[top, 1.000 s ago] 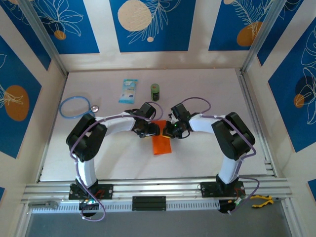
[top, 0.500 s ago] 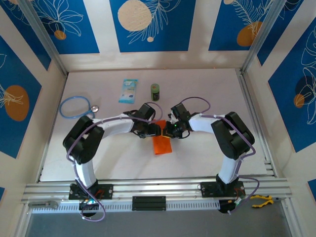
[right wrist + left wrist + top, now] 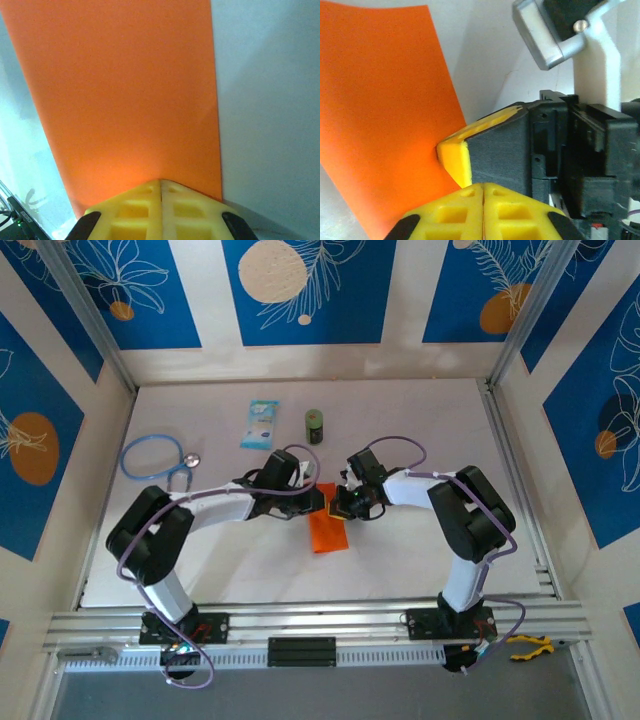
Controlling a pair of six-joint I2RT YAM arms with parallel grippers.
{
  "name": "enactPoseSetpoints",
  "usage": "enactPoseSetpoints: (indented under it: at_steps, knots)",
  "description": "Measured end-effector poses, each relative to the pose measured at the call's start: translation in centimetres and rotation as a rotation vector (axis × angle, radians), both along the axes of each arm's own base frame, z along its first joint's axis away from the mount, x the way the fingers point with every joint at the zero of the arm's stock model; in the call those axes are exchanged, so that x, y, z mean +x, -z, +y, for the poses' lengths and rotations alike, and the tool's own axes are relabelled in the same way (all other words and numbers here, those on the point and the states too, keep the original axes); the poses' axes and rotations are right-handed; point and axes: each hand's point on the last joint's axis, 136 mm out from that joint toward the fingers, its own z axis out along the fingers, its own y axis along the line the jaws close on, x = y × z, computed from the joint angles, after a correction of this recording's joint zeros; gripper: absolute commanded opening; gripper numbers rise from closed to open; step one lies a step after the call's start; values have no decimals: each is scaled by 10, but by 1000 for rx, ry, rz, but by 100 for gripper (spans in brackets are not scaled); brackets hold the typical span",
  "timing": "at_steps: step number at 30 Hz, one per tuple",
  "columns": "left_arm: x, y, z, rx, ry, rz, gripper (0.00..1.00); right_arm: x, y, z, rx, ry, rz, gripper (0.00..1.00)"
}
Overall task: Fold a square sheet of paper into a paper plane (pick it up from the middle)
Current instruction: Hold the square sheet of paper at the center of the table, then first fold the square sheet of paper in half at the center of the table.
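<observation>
**Workpiece position.** The orange sheet of paper (image 3: 328,532) lies flat on the white table (image 3: 430,430), near its centre, between the two arms. Its far edge sits under the two gripper heads.

**Right gripper** (image 3: 161,186). The yellow fingers are pressed together with no gap. In the right wrist view the sheet runs straight out from the fingertips, and its near edge disappears between them. Condition: clamped on the edge of the sheet.

**Left gripper** (image 3: 483,192). The yellow fingers are almost closed. The sheet lies just to the left of the tips. Whether any paper is pinched cannot be determined. The right gripper's finger stands directly ahead, touching the sheet's edge.

**Other items.** A light-blue packet (image 3: 260,424) and a green can (image 3: 316,425) stand side by side further back, well apart from the sheet.
</observation>
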Motion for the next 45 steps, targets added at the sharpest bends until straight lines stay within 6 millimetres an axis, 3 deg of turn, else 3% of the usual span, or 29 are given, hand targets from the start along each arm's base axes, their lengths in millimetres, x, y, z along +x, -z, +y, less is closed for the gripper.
enactPoseSetpoints:
  at_steps: [3,16,27,36,41,45]
  knots:
    - [-3,12,2,5,-2,29,0,0,0,0,0,0,0,0]
    - [-15,55,23,71,-31,103,0,-1,1,0,1,2,5,0]
    - [-16,54,26,67,-36,98,0,-1,1,1,4,8,13,0]
    - [-15,21,16,-23,-34,104,0,-1,1,1,-4,12,7,0]
    - [-20,21,14,-40,-28,130,0,-1,1,1,-5,14,9,0]
    - [-29,38,20,-12,-28,170,0,-2,1,1,-5,15,10,0]
